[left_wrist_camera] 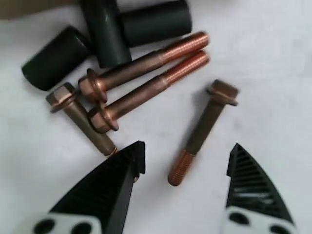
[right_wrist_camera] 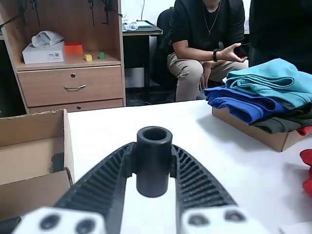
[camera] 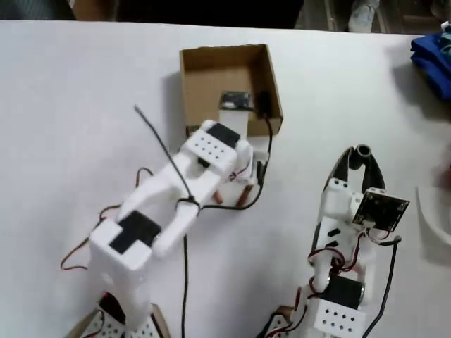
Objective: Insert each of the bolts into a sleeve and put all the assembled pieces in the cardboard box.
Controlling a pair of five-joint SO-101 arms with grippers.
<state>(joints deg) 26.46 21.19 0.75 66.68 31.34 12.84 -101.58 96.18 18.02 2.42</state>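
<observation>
So, white matte tabletop (camera: 70, 105). The cardboard box (camera: 184, 77) sits at upper centre of the high view, and a blue cloth (camera: 431, 60) is cut off at the upper right edge. The right wrist view shows a wooden drawer cabinet (right_wrist_camera: 73, 83) in the room behind and folded clothes (right_wrist_camera: 263, 92) in a box on the table. The left arm (camera: 176, 190) runs from lower left up to the box's near wall and covers most of the bolt pile. The left gripper (left_wrist_camera: 186, 147) has its fingers open, straddling the threaded end of a lone bolt (left_wrist_camera: 202, 129), copper-coloured with a flanged hex head. Three other bolts (left_wrist_camera: 146, 63) lie touching, beside three loose sleeves (left_wrist_camera: 105, 34); one tip is hidden behind a finger. The right gripper (right_wrist_camera: 152, 147), lower right in the high view, has ribbed black fingers clamped on the held sleeve (right_wrist_camera: 154, 165), an upright black cylinder with its bore facing up.
</observation>
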